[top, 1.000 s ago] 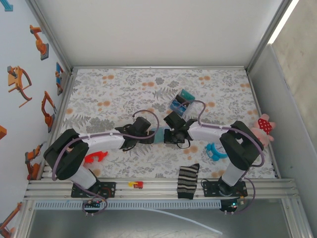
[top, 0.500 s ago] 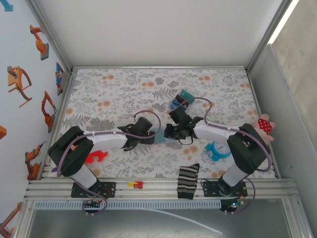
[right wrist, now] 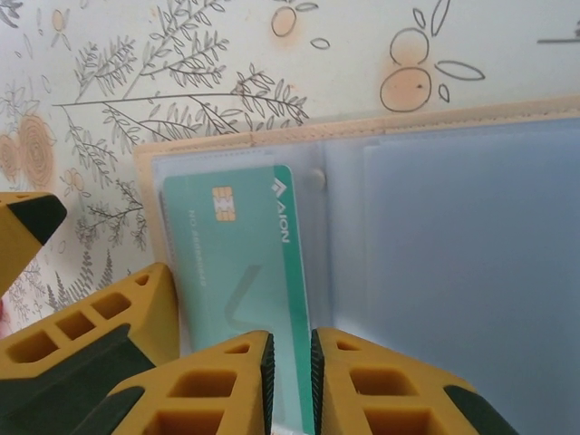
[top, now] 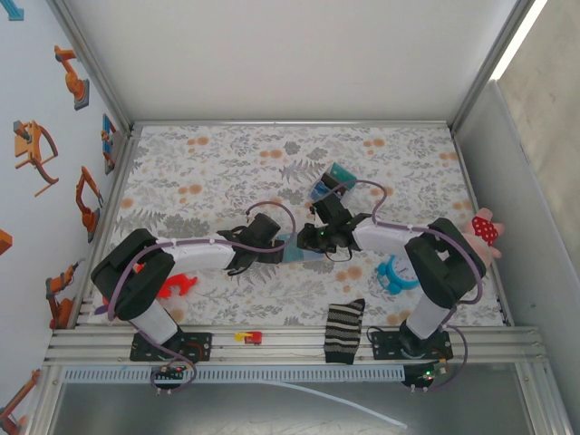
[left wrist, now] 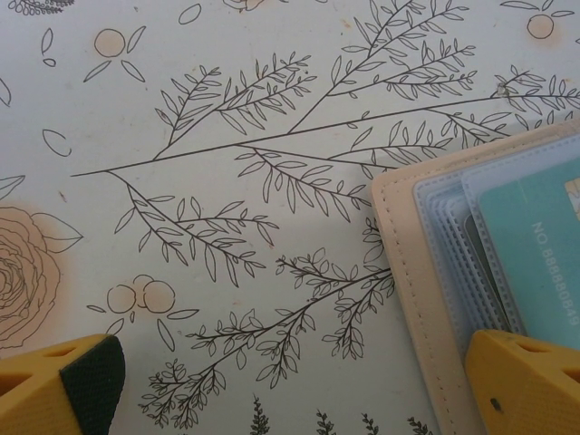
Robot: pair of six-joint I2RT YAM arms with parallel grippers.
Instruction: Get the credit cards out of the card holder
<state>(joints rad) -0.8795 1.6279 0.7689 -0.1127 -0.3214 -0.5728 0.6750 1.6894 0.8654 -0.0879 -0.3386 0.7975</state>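
Your right claw (right wrist: 292, 349), barely parted, grip unclear, is hovering over the card holder's (right wrist: 453, 272) card (right wrist: 240, 272), lying lengthwise straight ahead.

Holder (left wrist: 408, 245): tan, matt, leather-like, stitched edge. Sleeves (right wrist: 453, 272): frosted soft plastic, slight sheen. Card (right wrist: 236, 272): smooth teal plastic, metallic chip. My right fingers (right wrist: 208, 385): matt yellow plastic, dark rubbery pads (right wrist: 266, 385). Table cover (left wrist: 227, 109): smooth, matt, printed.

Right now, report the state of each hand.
Left hand: open wide, holding nothing.
Right hand: jaws nearly together at the teal card in the card holder; whether it grips cannot be told.
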